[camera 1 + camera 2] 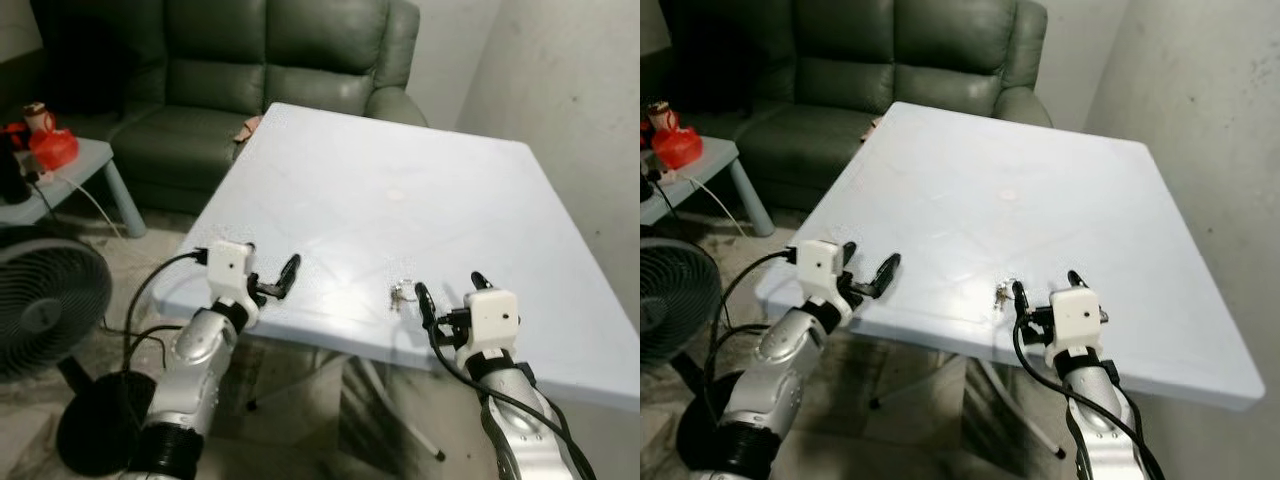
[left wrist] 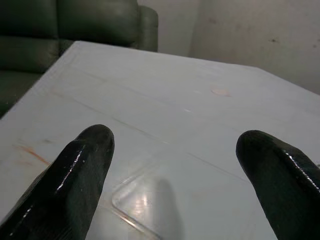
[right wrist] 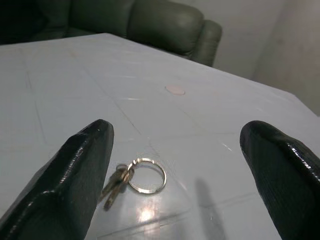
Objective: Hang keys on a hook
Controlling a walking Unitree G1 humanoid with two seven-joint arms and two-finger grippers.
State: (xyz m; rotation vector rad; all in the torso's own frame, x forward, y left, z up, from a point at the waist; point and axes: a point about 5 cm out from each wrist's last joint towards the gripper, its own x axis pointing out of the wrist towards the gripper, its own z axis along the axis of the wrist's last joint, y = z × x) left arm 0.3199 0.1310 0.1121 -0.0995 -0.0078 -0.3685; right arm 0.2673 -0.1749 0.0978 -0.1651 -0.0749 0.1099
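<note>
Left eye view. Your worktop (image 1: pixel 420 170) is a pale square plastic table. The keys (image 1: pixel 402 294) lie flat near its front edge, right of centre. Your right claw (image 1: pixel 450 295) sits low at that edge with its fingers spread, the keys just beside its inner finger. Your left claw (image 1: pixel 275 283) rests at the front left edge, fingers spread, holding nothing. Behind the worktop: a dark green sofa (image 1: pixel 270 70). At far left: a low side table (image 1: pixel 75 165) carrying a red container (image 1: pixel 52 148), and a black floor fan (image 1: pixel 45 305) below it.

Right eye view. Same layout. The keys (image 1: pixel 1001 293) lie just ahead of the right claw (image 1: pixel 1045 288), near its inner finger rather than centred between the two. A hook cannot be made out here.

Left wrist view. Two black fingers (image 2: pixel 75 175) stand apart over bare worktop (image 2: pixel 165 115), nothing between them.

Right wrist view. You see a thin metal ring (image 3: pixel 146 175) with two or three small keys (image 3: pixel 114 184) fanned off one side, lying flat between the spread fingers (image 3: pixel 75 175) but closer to one.

Handling, as a judgement: light, rigid, slippery metal, lying flat on a smooth surface, so likely to skate when nudged. Take hold across the bunched key blades, or pinch the ring's rim, so that the ring stays open for the hook.
</note>
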